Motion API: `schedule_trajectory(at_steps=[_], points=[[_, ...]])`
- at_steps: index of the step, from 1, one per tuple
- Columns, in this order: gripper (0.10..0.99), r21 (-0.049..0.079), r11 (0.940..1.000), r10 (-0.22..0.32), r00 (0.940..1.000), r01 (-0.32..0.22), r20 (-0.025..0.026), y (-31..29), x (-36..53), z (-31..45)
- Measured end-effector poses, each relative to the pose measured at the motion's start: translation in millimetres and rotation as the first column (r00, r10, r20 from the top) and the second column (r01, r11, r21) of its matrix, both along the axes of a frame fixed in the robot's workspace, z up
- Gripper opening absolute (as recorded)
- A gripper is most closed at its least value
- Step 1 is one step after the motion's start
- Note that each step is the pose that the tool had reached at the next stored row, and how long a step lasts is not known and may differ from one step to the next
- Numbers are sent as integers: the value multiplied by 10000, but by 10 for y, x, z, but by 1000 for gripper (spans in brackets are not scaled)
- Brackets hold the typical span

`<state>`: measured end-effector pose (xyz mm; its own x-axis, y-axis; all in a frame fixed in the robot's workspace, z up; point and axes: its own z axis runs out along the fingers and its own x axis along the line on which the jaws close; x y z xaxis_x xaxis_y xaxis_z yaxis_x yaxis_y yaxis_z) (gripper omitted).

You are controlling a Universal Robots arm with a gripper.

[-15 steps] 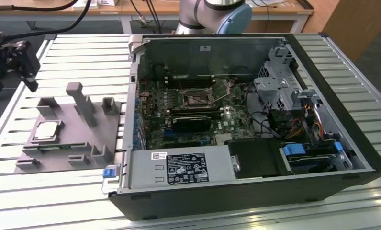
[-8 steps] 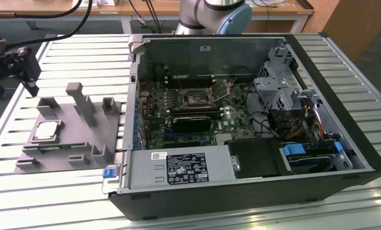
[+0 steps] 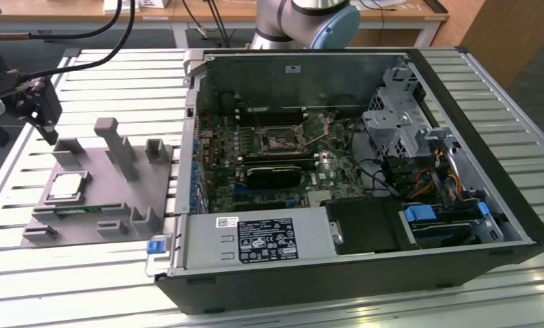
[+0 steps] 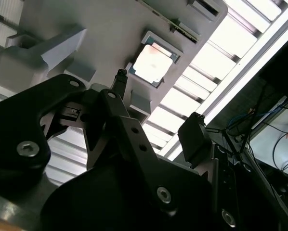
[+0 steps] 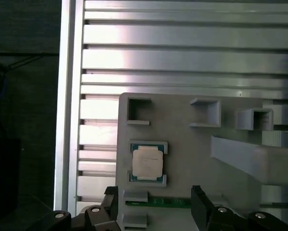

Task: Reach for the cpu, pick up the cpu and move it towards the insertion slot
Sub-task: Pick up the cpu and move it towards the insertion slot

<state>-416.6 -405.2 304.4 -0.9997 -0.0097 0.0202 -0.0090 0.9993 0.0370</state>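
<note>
Hovering spread near the cpu (image 5: 147, 162), the hand (image 5: 154, 189) has grey posts (image 3: 117, 147) standing close beside that chip.

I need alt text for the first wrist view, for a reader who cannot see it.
The cpu lies flat in a recess of a grey plastic fixture on a slatted metal table. The open gripper is near it, holding nothing.

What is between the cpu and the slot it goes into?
In the exterior view, grey plastic posts, the computer case's wall and some green circuit board lie between the cpu and the insertion slot.
</note>
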Motion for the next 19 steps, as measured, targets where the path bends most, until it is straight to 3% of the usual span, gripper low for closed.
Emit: schedule_trajectory(at_steps=[9,19], points=[[702,-1,10000,0,10000,0,-99,-5,-1,-163],[702,0,10000,1,9999,-1,-161,-22,-1,-345]])
